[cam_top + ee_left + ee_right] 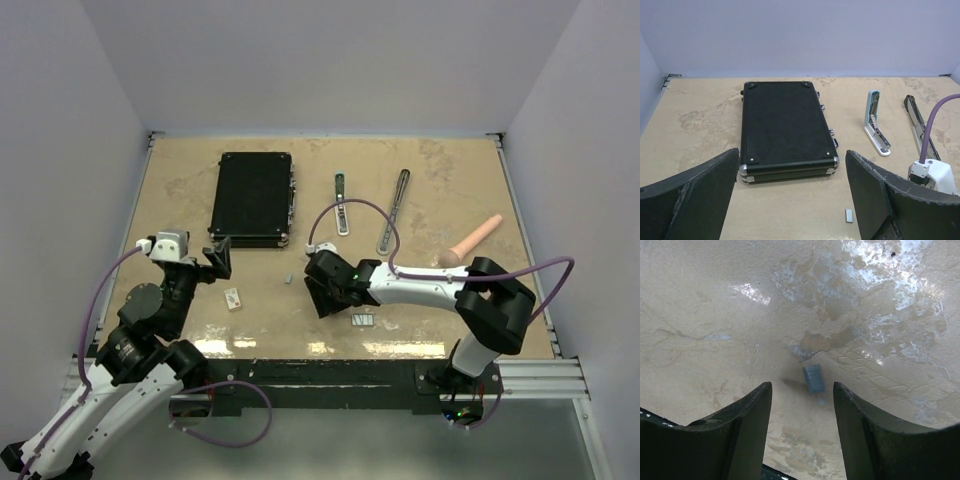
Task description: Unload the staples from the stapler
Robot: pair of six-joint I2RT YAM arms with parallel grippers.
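You will find nothing legible in any of the three views: no word, brand, number or sign can be read. The only candidate is the reddish mark on the small white rectangular block (233, 297) lying on the beige table (450, 180). It is too small for you to tell whether it is lettering at all.
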